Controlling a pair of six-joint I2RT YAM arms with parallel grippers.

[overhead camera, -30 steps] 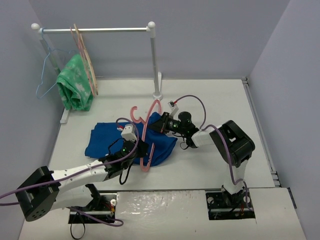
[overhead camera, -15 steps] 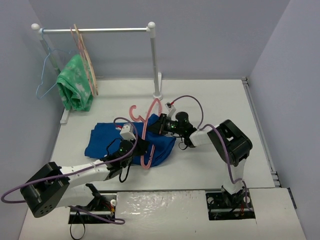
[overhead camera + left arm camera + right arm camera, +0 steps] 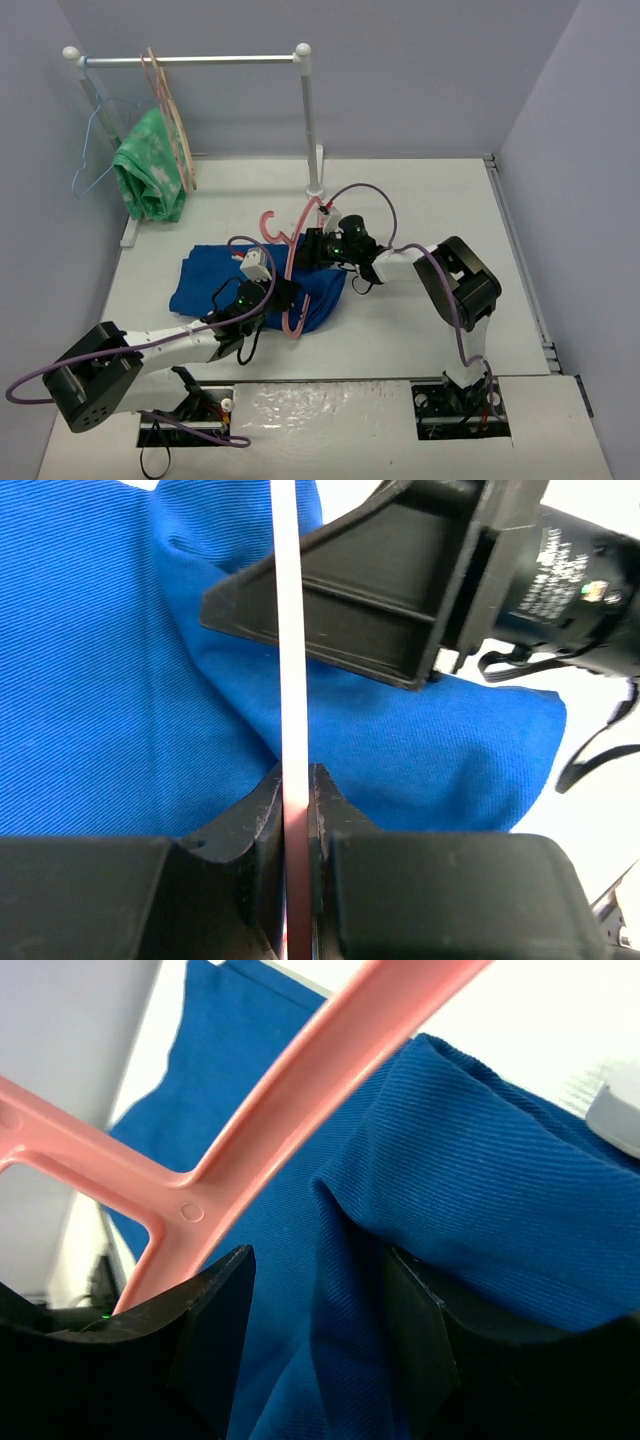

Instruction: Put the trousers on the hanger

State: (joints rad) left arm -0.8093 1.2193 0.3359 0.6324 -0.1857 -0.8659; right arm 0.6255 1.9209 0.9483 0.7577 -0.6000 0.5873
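Pink plastic sits clamped edge-on between the jaws of my left gripper: one bar of the thick-rimmed hanger. My right gripper stands parted, astride a raised fold of the trousers, which are plain royal blue and crumpled on the table beneath the hanger. The right gripper's black body crowds in just beyond my left fingers. Far back, a rail carries a green cloth.

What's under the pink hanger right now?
The trousers lie beneath the hanger, whose bar the left hand pinches. The table under them is covered; whether cloth is threaded through the frame is unclear.
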